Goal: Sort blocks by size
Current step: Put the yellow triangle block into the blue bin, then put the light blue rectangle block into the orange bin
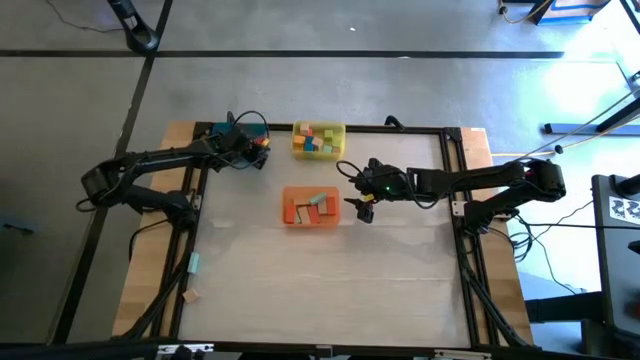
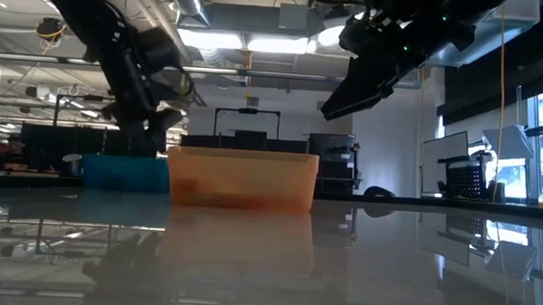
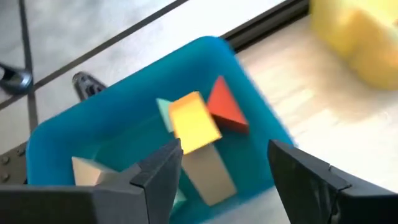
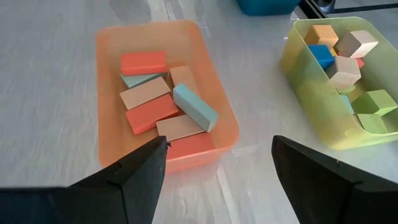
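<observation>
We take this for an open lab or workshop hall: exposed ceiling ducts (image 2: 285,17) and strip lights (image 2: 248,45) overhead, concrete floor (image 1: 330,85), equipment racks (image 2: 330,164) and monitors (image 2: 457,145) behind the desk (image 2: 340,254).

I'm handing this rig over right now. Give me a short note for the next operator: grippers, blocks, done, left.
Left gripper: open above the blue tray, nothing held; a yellow block lies in the tray below it.
Right gripper: open, empty, beside the orange tray.
Blocks: spread over blue, orange and yellow tray.
Left: two pieces lying by the table's left edge, possibly blocks.
</observation>
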Robot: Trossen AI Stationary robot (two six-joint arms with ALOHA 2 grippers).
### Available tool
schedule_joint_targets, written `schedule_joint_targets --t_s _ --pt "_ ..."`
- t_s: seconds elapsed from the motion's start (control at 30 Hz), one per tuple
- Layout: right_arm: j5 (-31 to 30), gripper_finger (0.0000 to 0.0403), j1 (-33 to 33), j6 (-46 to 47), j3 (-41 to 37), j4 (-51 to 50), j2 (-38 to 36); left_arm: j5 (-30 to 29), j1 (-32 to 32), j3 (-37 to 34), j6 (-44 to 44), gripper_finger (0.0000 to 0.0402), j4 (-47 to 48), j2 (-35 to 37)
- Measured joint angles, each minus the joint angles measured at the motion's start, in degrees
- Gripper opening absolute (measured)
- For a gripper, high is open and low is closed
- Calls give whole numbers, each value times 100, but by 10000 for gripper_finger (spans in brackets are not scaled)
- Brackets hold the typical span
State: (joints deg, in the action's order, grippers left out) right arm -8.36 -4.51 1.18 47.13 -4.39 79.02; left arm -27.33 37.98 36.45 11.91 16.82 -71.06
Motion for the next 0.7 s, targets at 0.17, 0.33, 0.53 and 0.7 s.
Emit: schedule_joint_targets --t_s 0.17,0.33,0.53,0.7 --pt "0 289 0 0 0 -3 0 -1 -536 78 -25 222 187 286" --pt "2 289 0 -3 2 -18 0 0 -1256 78 -175 223 458 448" --pt "2 289 0 -3 2 -26 0 -7 -2289 81 -51 223 776 664" --pt "4 289 0 -3 2 -58 0 16 -3286 83 -163 223 1102 790"
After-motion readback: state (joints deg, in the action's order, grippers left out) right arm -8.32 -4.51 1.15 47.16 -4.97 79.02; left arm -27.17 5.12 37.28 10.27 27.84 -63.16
